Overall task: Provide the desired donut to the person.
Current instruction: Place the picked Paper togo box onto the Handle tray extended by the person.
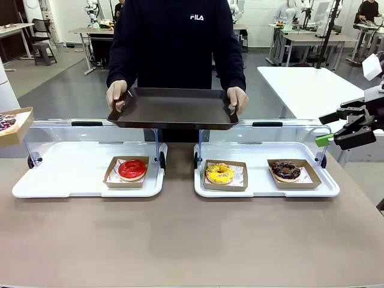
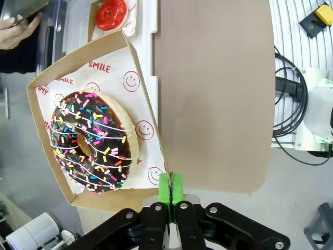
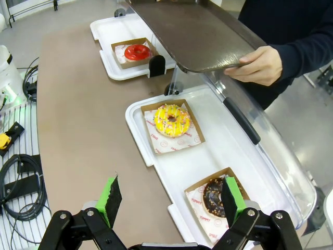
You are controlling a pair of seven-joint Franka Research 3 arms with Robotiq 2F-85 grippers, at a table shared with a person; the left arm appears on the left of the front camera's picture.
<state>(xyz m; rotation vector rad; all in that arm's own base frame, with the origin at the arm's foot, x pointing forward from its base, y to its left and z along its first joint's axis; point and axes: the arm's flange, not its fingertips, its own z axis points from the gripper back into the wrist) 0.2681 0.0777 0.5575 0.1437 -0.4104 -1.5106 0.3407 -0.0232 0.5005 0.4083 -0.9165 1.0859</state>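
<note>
"What's the left gripper (image 2: 170, 183) doing?"

"Its jaws are pinched tight on the rim of a cardboard box (image 2: 119, 198). The sprinkled chocolate donut (image 2: 104, 130) sits in it, held up near the table's left end."

"And the other one?"

"The right gripper (image 3: 170, 188) hangs wide apart with nothing in it. It's above the right white tray (image 3: 171, 172), which has a yellow donut (image 3: 171, 120) and a dark chocolate donut (image 3: 213, 197)."

"Where's the person (image 1: 174, 42)?"

"At the far side, both hands on a dark serving tray (image 1: 174, 108) above the clear lids. A red donut (image 1: 132, 169) lies in the left white tray (image 1: 60, 174)."
</note>
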